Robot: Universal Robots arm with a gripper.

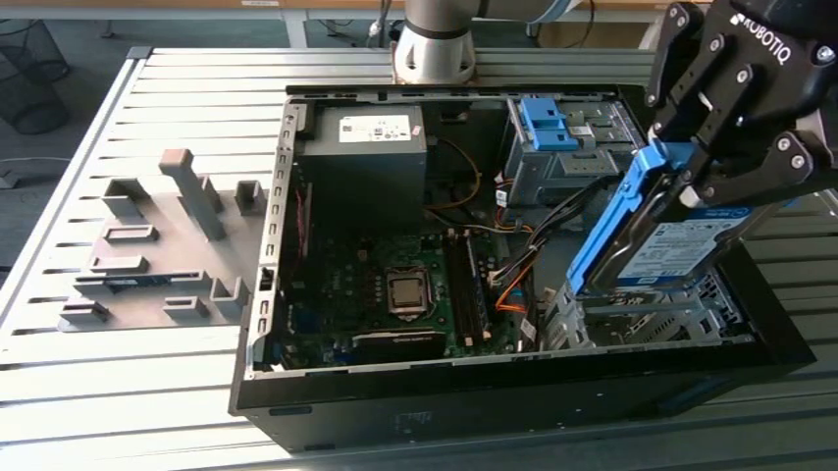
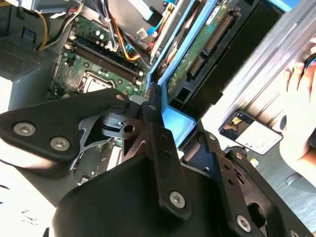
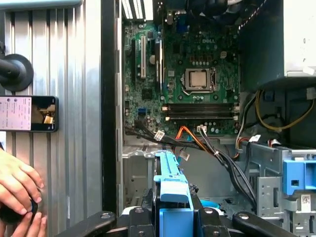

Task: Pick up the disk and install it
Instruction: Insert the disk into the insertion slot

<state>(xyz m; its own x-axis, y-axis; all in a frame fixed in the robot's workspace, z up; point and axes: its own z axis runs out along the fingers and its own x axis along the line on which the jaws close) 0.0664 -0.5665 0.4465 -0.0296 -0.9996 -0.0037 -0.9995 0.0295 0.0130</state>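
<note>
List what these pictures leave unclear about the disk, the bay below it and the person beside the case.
- Disk: in the exterior view the end effector covers its upper end, so the contact there is hidden.
- Drive bay: the disk hides part of it; whether the rails have entered cannot be told.
- Hand: in the first wrist view the picture edge cuts it off; the dark object it holds is unidentifiable.
</note>
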